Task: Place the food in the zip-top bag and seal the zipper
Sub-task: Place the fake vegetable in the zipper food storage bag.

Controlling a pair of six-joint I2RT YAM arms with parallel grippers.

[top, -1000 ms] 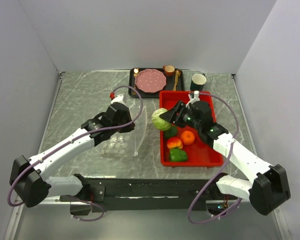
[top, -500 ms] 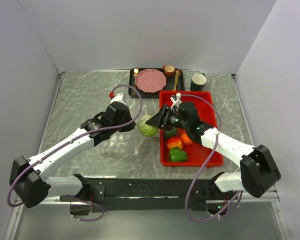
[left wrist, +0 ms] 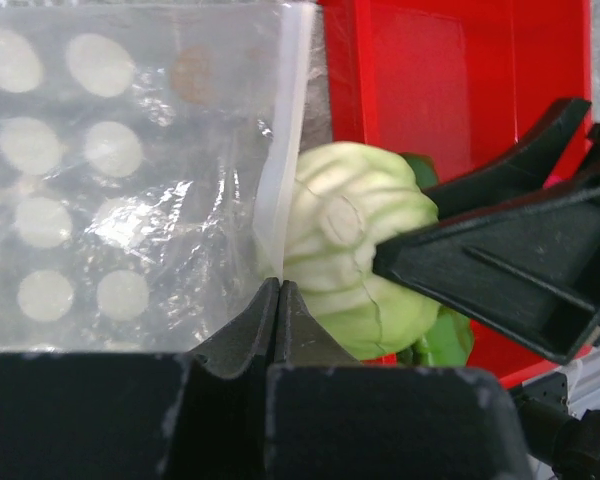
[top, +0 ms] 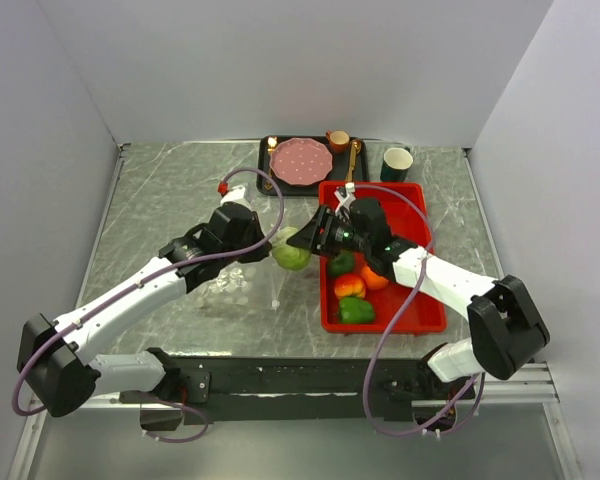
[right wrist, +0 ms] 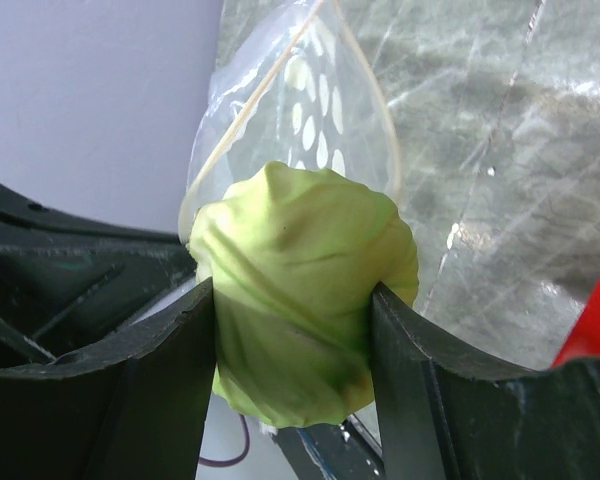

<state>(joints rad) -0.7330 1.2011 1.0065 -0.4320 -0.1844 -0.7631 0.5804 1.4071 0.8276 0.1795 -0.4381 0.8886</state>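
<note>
The pale green cabbage [top: 292, 256] [right wrist: 300, 290] is held off the table at the mouth of the clear zip-top bag [top: 232, 288] [left wrist: 100, 180], with my right gripper [top: 302, 248] [right wrist: 292, 300] shut on it. My left gripper [top: 268, 244] [left wrist: 278, 285] is shut on the bag's white zipper strip [left wrist: 285, 150] and holds that edge up. The cabbage touches the strip in the left wrist view. More food lies in the red tray [top: 420, 312]: an avocado [top: 341, 264], a red-yellow fruit [top: 349, 286], a green pepper [top: 356, 310] and an orange [top: 379, 279] partly under the right arm.
At the back stands a black tray [top: 264, 170] with a pink plate [top: 300, 160], a small cup [top: 338, 140] and a gold spoon [top: 353, 158]. A dark cup [top: 396, 161] stands to the right of it. Grey walls close both sides.
My right gripper has carried the cabbage leftward from over the red tray's edge to the bag's mouth, next to the left gripper. The left arm has barely moved.
</note>
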